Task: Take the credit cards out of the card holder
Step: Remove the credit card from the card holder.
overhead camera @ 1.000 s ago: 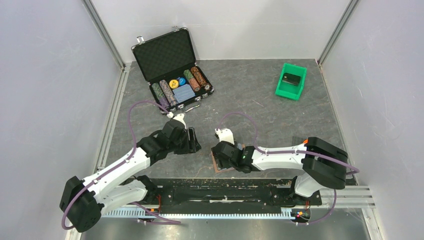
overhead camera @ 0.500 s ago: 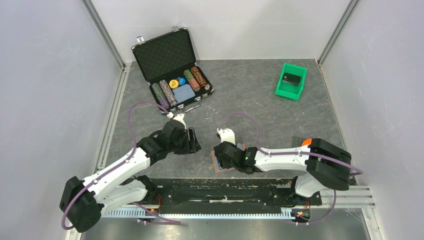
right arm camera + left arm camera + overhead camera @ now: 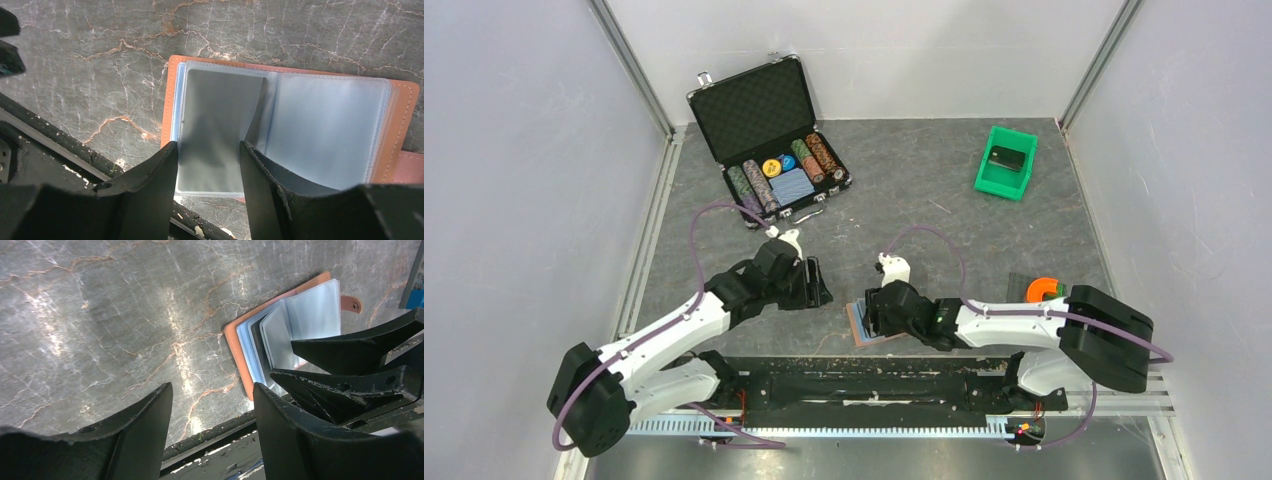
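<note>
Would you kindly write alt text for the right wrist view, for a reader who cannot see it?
An open brown card holder lies flat on the grey marbled table, a dark grey card in its left clear sleeve. The right gripper holds its two black fingers apart over that card's lower half.

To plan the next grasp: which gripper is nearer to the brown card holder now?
Right. The right gripper is directly over the open card holder; the left gripper hangs over the table, beside the holder and apart from it.
</note>
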